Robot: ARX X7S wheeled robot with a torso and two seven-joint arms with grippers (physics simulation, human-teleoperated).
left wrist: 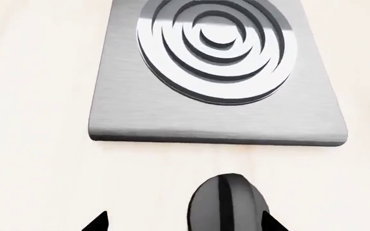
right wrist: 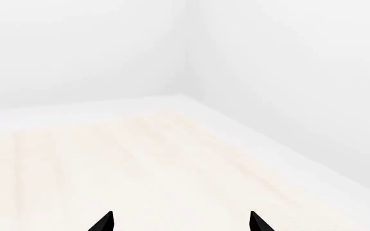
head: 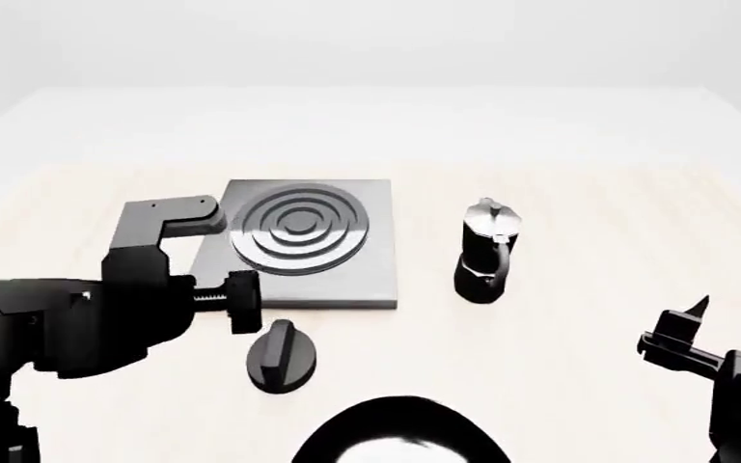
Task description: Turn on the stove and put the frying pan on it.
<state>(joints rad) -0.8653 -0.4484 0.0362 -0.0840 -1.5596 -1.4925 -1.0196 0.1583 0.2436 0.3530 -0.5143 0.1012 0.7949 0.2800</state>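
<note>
So there's a pale wood-look table (head: 577,203) with a washed-out grain, and white walls (right wrist: 288,62) behind it meeting in a corner. A small black-and-silver moka pot (head: 486,253) stands upright a little right of the table's middle, silver lid on top, black base, handle turned toward the near edge. From it, at about 8 o'clock and well apart, a black round knob (head: 281,355) lies flat on the tabletop, with a raised bar across its top pointing roughly 12 to 6.

frying pan (head: 403,434) cut off by head view's lower edge
</note>
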